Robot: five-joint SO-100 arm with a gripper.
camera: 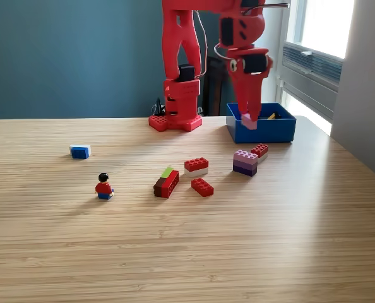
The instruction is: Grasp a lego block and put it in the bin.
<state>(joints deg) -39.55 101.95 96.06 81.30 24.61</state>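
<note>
Table (175, 252): light wood, grain running across the exterior view.

Items, from the exterior view's left to its right:

1. One small blue and white block (80, 151), lying alone and well apart from the rest.
2. One toy figure (103, 187) with black hair, red torso and blue legs, standing upright.
3. One stacked piece (166, 183) in brown, red and green, lying on its side.
4. One red block on a white block (196, 166), just beside item 3.
5. One flat red block (202, 187), in front of item 4.
6. One purple stacked block (245, 162), pink on top and darker purple below.
7. One small red block (260, 150) on a white block, touching or just behind item 6; contact cannot be confirmed.

Arm base (175, 104): red, mounted at the far edge of the table.

Gripper (248, 118): red, pointing downward over the near left part of the bin (282, 131). The jaws are closed narrowly on one pink block (249, 122), which hangs at the fingertips at about rim height.

Bin: one blue open box at the far right of the table, behind items 6 and 7. A small yellow piece (272, 116) shows inside it.
</note>
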